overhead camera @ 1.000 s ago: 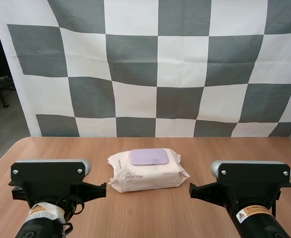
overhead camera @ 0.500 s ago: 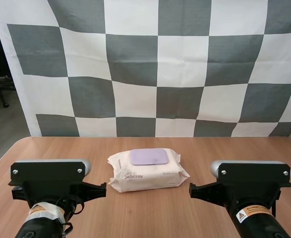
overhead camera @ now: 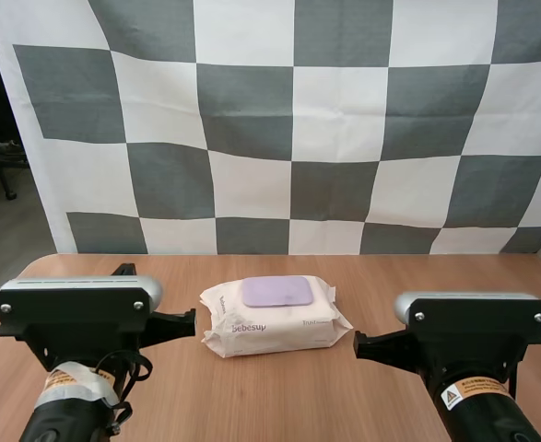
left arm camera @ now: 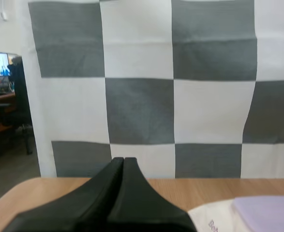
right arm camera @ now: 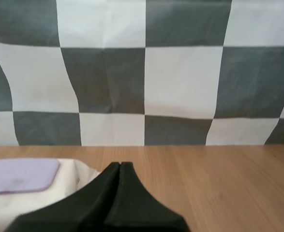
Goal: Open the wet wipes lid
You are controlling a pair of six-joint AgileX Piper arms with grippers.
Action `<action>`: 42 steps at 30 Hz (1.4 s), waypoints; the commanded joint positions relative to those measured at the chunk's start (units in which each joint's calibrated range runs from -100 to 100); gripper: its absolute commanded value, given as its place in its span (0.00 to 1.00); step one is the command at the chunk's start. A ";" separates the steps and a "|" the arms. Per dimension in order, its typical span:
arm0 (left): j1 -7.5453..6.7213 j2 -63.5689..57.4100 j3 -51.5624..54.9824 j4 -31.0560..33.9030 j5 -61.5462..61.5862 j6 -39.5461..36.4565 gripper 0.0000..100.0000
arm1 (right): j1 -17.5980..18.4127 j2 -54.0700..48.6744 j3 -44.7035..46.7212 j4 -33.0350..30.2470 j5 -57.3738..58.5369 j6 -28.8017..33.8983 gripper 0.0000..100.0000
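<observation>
Progress was nil: lid lay shut on pack, while left gripper and right gripper, fingers pressed together on nothing, sat either side, clear of it.

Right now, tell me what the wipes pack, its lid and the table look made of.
Wipes pack: likely soft plastic film; white, crinkled, with pinched ends.
Lid: probably rigid plastic; smooth matte lilac, rounded corners.
Table: wood or wood-look laminate; light brown with fine grain lines.
</observation>
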 commanded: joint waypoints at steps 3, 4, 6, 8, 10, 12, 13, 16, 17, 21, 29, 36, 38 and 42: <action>0.02 0.00 0.00 -0.01 -38.28 -0.02 0.00 | -0.01 0.00 0.00 -1.78 -53.05 0.01 0.00; 0.02 0.00 0.00 -0.01 -47.67 -0.02 0.00 | -0.01 0.00 0.00 -1.78 -62.37 0.01 0.00; 0.02 0.00 0.00 -0.01 -64.90 -0.02 0.00 | -0.01 0.00 0.00 -1.68 -81.02 0.01 0.00; 0.02 0.00 0.00 0.10 -83.29 -0.02 0.00 | -0.01 0.00 0.00 -1.19 -92.37 0.01 0.00; 0.02 0.00 0.00 0.54 -96.80 -0.02 0.00 | -0.01 0.00 0.00 2.60 -114.14 0.01 0.00; 0.02 0.00 0.00 1.15 -103.40 -0.02 0.00 | -0.01 0.00 0.00 6.26 -116.96 0.01 0.00; 0.02 0.00 -0.84 1.26 -103.45 -0.02 0.00 | -0.01 0.00 -1.22 8.78 -116.94 0.01 0.00; 0.02 0.00 -4.32 1.26 -99.67 -0.02 0.00 | -0.01 0.00 -5.33 10.67 -113.62 0.01 0.00; 0.02 0.00 -6.03 1.26 -95.23 -0.02 0.00 | -0.01 0.00 -7.45 10.04 -110.37 0.01 0.00; 0.02 0.00 -15.76 1.26 -63.20 -0.66 0.00 | -0.01 0.29 -19.98 3.28 -77.94 0.01 0.00; 0.02 9.98 -38.36 16.04 -16.72 0.08 0.00 | -0.01 15.02 -48.59 -17.89 -12.93 1.22 0.00; 0.02 20.10 -43.37 29.48 2.82 0.83 0.00 | -0.01 30.48 -58.23 -18.63 17.23 -17.19 0.00; 0.12 22.20 -43.37 30.16 11.58 1.37 0.00 | -0.01 34.87 -58.22 -15.92 25.93 -23.69 0.00; 0.47 27.77 -43.37 24.15 28.11 11.41 0.00 | -0.01 42.47 -58.22 -7.42 39.70 -32.46 0.00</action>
